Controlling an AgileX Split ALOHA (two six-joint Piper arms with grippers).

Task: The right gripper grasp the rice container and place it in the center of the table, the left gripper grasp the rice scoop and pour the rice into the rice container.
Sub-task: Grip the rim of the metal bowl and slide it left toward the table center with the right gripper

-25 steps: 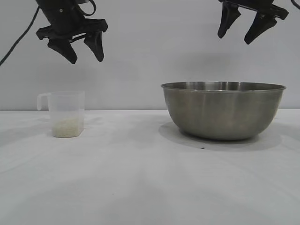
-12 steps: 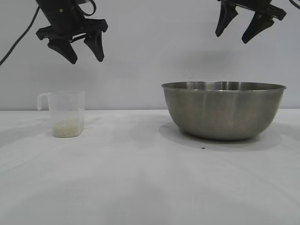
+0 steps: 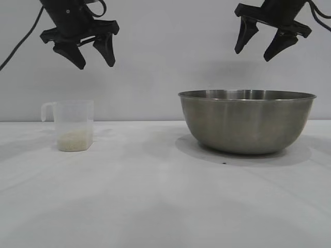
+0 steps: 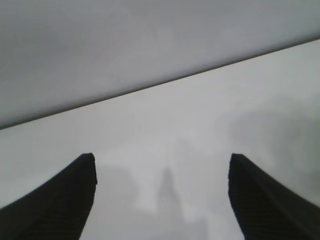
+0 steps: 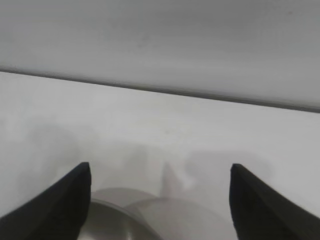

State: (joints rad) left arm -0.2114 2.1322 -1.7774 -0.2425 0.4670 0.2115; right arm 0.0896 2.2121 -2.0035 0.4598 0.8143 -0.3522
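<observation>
A: Steel first. Rice container point(image 3: 246, 122) sits on the table point(image 3: 155, 206), below the right gripper point(image 3: 257, 51). Gripper hangs well above the rim, a little outward of the bowl's middle, away from the other arm. Jaws spread wide, nothing between them.

B: Contact?

A: None. Clear air between the fingertips and the rim. In the right wrist view the two dark fingers frame bare table, with a curve of the container's rim point(image 5: 150, 212) showing low between them.

B: Left side?

A: Left gripper point(image 3: 94, 60) hangs high, jaws spread too, nothing held. Rice scoop point(image 3: 71, 125) stands upright almost straight beneath it, well apart from the fingertips. Handle at the rim points away from the bowl. Rice point(image 3: 74, 140) lies as a shallow layer in the bottom of the scoop.

B: Left wrist view shows the scoop?

A: No. Only the two fingers and white table between them.

B: Progress, then?

A: My reading: nothing done yet. Container untouched and off to the right arm's side, not centred. Scoop not gripped, rice all inside it, and no grains visible on the table.

B: What is left?

A: Everything. Right gripper must come down and close on the rim, then carry or slide the bowl to the middle. After that the left gripper takes the scoop and tips it over the bowl.
</observation>
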